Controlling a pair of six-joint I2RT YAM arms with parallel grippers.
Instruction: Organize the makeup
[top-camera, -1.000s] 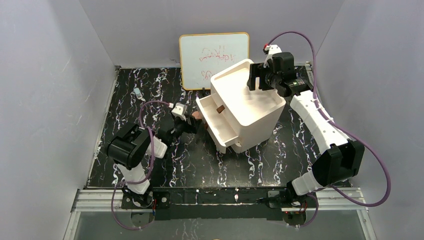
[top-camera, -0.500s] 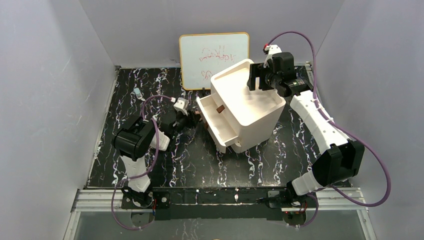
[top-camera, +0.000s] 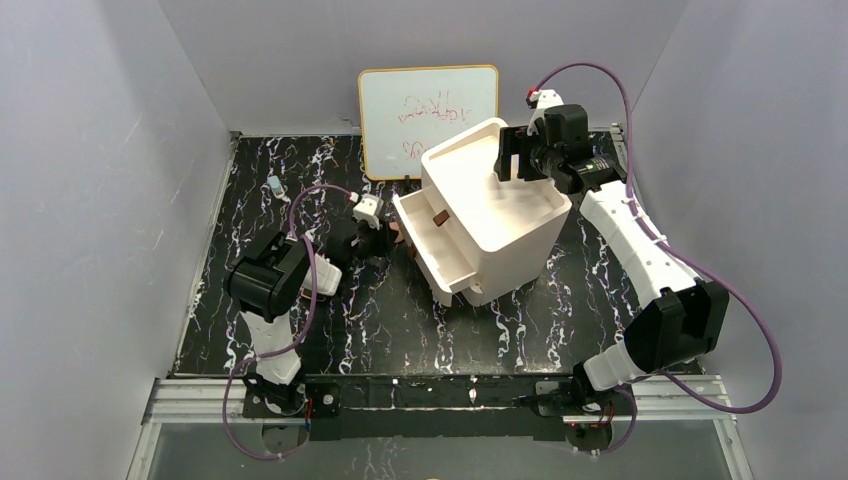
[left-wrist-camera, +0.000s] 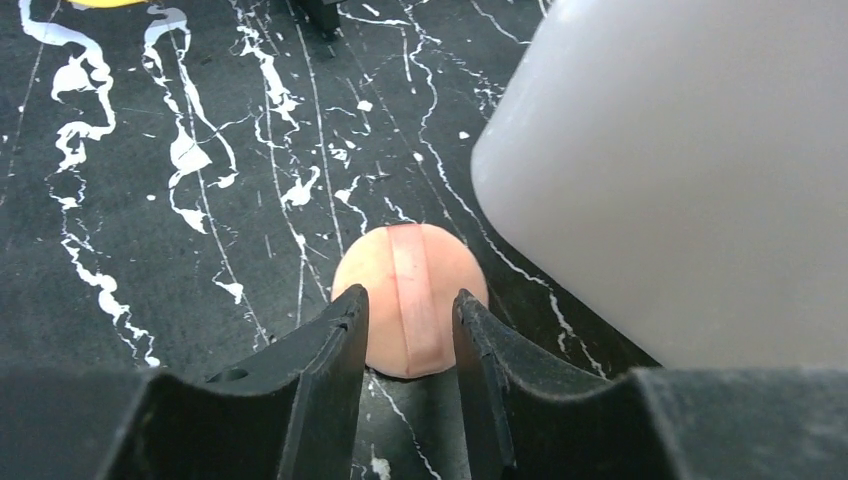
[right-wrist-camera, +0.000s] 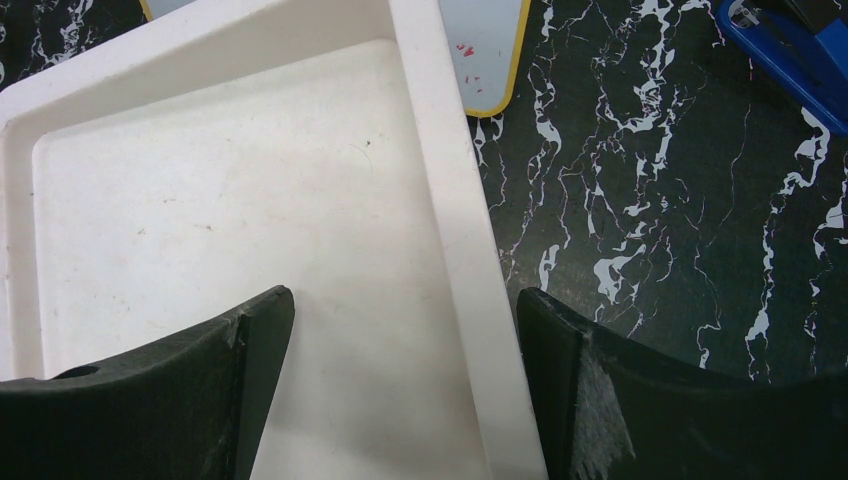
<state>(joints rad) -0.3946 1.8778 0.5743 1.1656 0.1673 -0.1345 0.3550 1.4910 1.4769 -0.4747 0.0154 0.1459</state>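
Top view: my left gripper (top-camera: 378, 240) sits low on the black, white-veined table (top-camera: 400, 320), just left of the white plastic drawer box (top-camera: 500, 215) whose drawers stand pulled out, likely to receive makeup. My right gripper (top-camera: 515, 160) hangs over the box's far top, near the whiteboard (top-camera: 428, 110). Left wrist view: the round powder puff, matte brownish-pink with a paler strip across its face, lies between my black fingers (left-wrist-camera: 330, 345), beside the box's smooth rounded corner. The gap is narrow; I cannot tell whether I clamp it or only straddle it. Right wrist view: jaws spread wide, grasping nothing, above the box's shallow, scuffed top tray.
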